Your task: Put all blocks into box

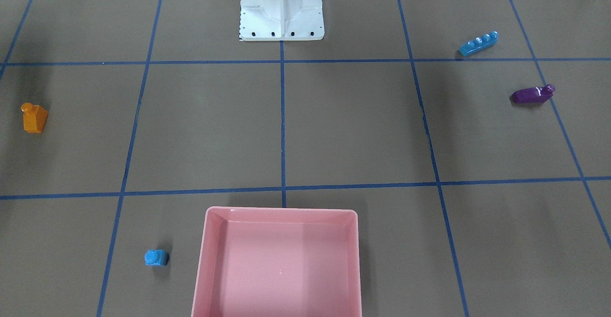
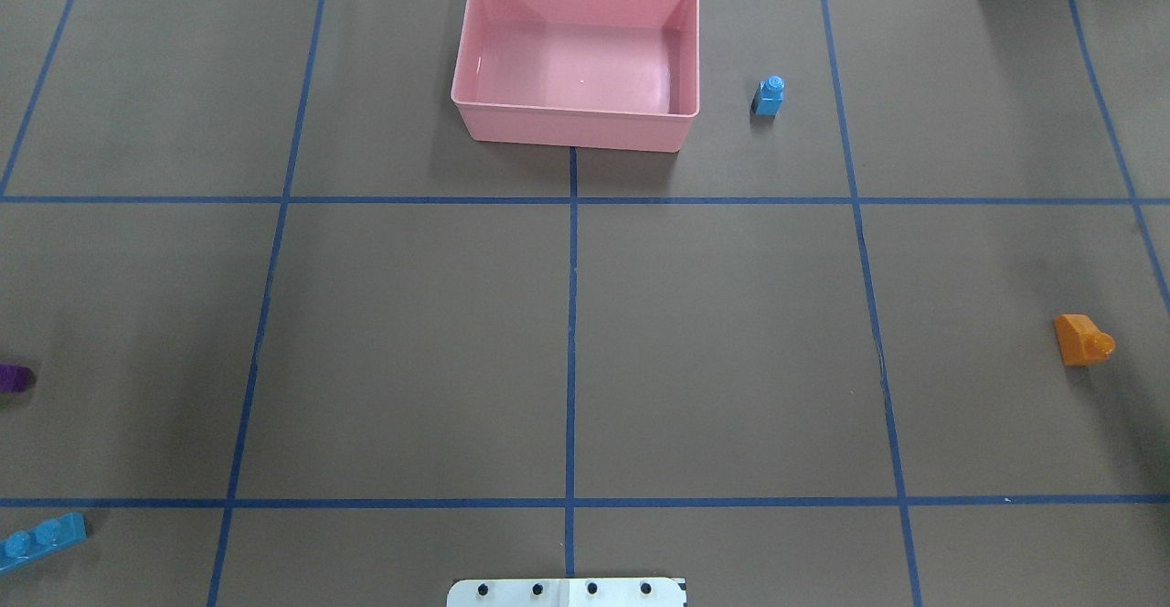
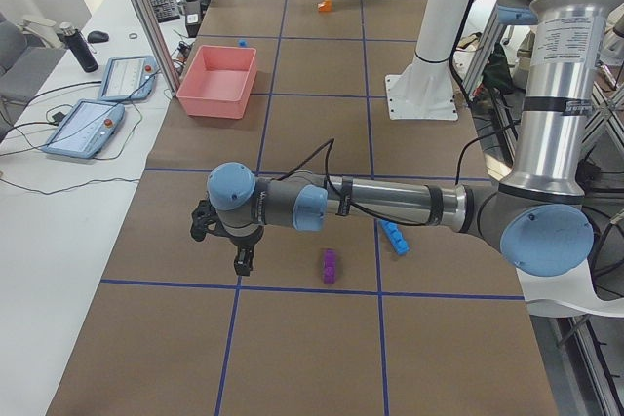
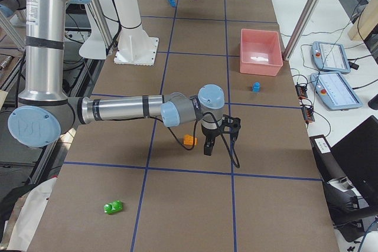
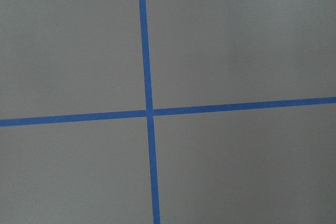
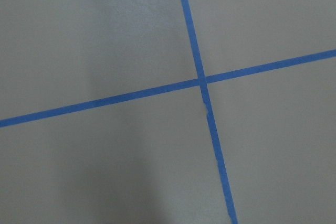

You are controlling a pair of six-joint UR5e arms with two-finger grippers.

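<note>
The pink box (image 2: 576,127) stands at the table's far middle with nothing in it. The tiny blue brick (image 2: 770,96) sits just right of it. The orange brick (image 2: 1082,340) lies at the right edge, the purple brick (image 2: 13,377) and the long blue brick (image 2: 41,538) at the left edge. The green brick (image 4: 113,207) lies far out on the robot's right. My left gripper (image 3: 241,264) hangs over the table beside the purple brick (image 3: 330,266). My right gripper (image 4: 208,148) hangs beside the orange brick (image 4: 189,140). Both are open.
The white robot base (image 1: 281,9) stands at the table's near middle. Blue tape lines (image 5: 147,112) divide the brown table; both wrist views show only these. Control tablets (image 3: 88,129) lie on a side table beyond the box.
</note>
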